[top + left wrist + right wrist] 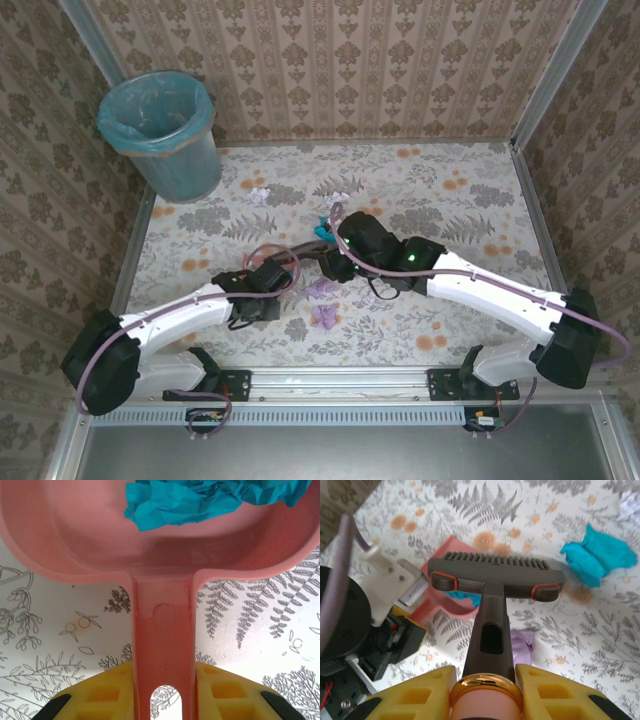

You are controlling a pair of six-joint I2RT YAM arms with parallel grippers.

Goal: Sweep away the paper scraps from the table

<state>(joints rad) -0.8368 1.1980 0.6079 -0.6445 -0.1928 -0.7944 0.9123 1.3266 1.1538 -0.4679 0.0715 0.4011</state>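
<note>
left tool clenched on dustpan handle, teal scrap inside pan | right tool clenched on brush | other paper scraps loose on worktop, lilac wad beside brush handle | risk: hasty stroke could flick wads past pan; tilting pan could spill its load

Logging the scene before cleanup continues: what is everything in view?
table: one, whitish fern-print cloth, under everything
bin: one, teal, far left corner
dustpan: one, pink, mid-table
brush: one, dark grey, beside dustpan
teal paper scraps: two; one in dustpan, one on cloth
lilac paper scraps: at least four, scattered on cloth
left gripper: one, yellow, shut on dustpan handle
right gripper: one, yellow, shut on brush handle
</note>
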